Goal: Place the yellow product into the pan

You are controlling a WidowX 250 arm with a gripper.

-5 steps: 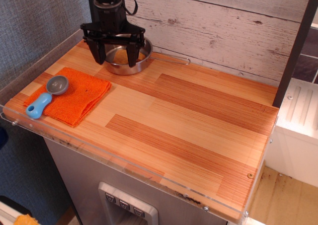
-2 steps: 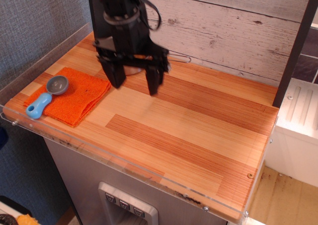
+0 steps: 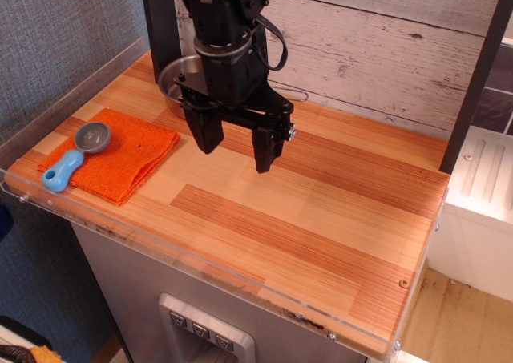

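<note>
Yellow product was hidden from me, presumably inside the pan (image 3: 170, 78) behind my gripper (image 3: 236, 151); its jaws hung wide, empty, clear above the table (image 3: 321, 211).

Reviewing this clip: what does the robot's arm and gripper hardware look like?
The arm is matte black and blocky, with a grey band around the wrist. A black cable loops out beside it. The gripper is black too, with a wide crossbar carrying two thick, tapering fingers. No markings are legible.

We see even, warm, fairly bright light; shadows stay soft on the wooden table (image 3: 321, 211). Focus is sharp throughout; slight glare marks the acrylic edge (image 3: 200, 267) toward 6 o'clock.
</note>
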